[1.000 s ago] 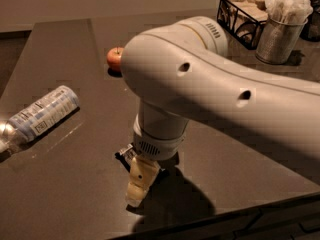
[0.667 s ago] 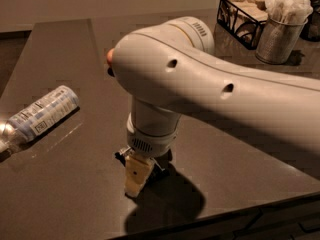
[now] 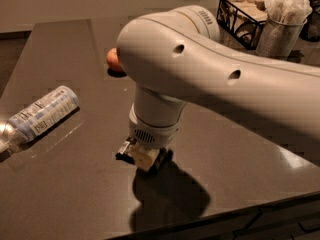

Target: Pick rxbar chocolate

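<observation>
My gripper (image 3: 143,157) points straight down at the dark table (image 3: 65,184), low over its front middle, below the big white arm (image 3: 210,79). A small black end with pale print (image 3: 123,150) sticks out at the gripper's left side; it looks like the rxbar chocolate, and the rest of it is hidden under the gripper. I cannot see whether the gripper touches or holds it.
A clear bottle with a white-blue label (image 3: 41,115) lies on its side at the left. An orange round fruit (image 3: 112,60) shows behind the arm. A wire basket (image 3: 244,15) and a metal cup of packets (image 3: 281,28) stand at the back right. The table's front edge (image 3: 225,215) is close.
The arm has barely moved and the gripper, already low over the spot of the black bar, is now closing. The bottle has not moved.
</observation>
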Robot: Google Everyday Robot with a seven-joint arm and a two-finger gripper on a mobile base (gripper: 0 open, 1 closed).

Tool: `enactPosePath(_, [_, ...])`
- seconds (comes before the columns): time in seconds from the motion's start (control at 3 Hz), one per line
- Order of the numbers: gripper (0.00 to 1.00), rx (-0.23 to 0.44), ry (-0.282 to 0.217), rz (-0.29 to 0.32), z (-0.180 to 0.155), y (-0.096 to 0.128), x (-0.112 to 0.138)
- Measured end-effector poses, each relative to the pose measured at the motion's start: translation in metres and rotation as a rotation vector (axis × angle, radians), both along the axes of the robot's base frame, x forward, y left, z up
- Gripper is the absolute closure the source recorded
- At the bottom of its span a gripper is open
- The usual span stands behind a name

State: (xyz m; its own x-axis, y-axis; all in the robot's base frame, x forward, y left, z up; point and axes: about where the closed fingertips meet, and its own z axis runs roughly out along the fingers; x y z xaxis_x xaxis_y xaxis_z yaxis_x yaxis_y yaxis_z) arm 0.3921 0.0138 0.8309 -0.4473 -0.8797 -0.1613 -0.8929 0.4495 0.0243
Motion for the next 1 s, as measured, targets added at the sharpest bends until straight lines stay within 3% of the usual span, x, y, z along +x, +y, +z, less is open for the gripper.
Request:
enactPosePath(0.33, [0.89, 0.000, 0.000, 0.000, 0.004, 0.000, 0.000])
enactPosePath(0.67, [1.00, 0.036, -0.008, 0.030, 0.024, -0.014, 0.013])
enactPosePath(1.0, [1.00, 0.118, -0.026, 0.097, 0.071, -0.044, 0.043])
